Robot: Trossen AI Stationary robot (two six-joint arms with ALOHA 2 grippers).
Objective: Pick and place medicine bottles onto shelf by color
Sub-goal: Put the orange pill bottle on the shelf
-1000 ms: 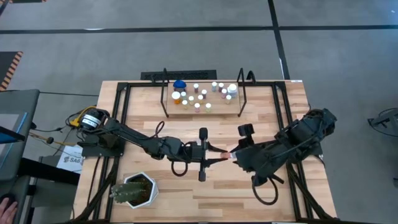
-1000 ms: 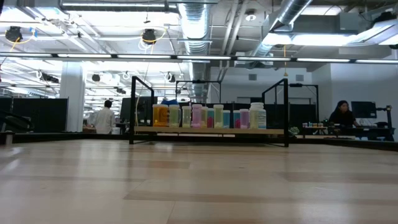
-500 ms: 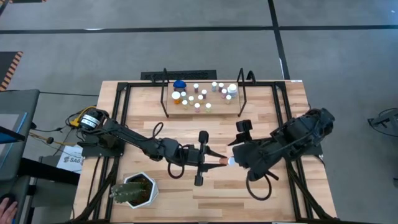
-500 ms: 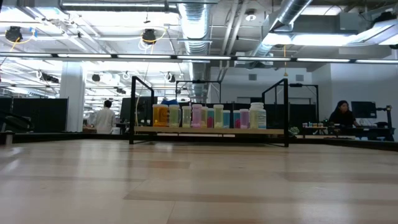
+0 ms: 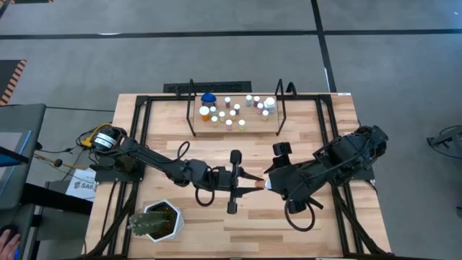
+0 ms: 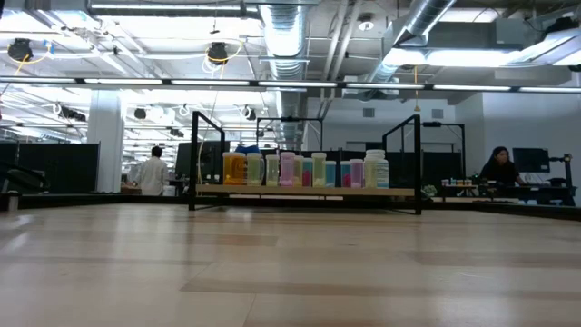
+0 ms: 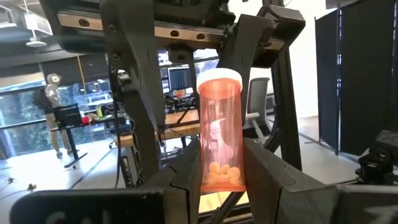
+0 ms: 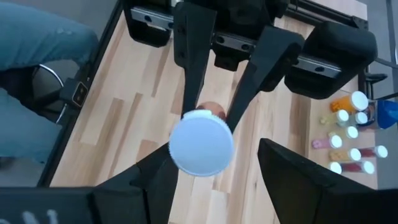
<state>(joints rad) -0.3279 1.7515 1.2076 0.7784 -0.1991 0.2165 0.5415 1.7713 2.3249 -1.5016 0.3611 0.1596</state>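
The orange bottle [image 7: 220, 130] sits clamped between the left gripper's [image 5: 249, 181] jaws above the middle of the table [image 5: 317, 224], gripped low on its body with the pills down by the pads. Its white cap [image 8: 202, 143] juts out beyond the fingertips. The long axis runs along the left fingers, roughly level with the tabletop as far as the overhead view lets me judge, and the cap end points straight at the right gripper [image 5: 268, 183].

In the right wrist view the cap faces that camera, with one right jaw standing clear on either side of it. The right jaws are apart and not touching the cap or the body.

This looks like a handover between the arms, caught with the bottle in the left grip alone. Which way it is passing I cannot tell. If the right arm is to take it, its jaws need to slide on past the cap and close on the body before the left lets go.

The shelf [image 5: 268, 128] stands well beyond both grippers at the far edge, with other bottles [image 5: 229, 112] already standing on it.
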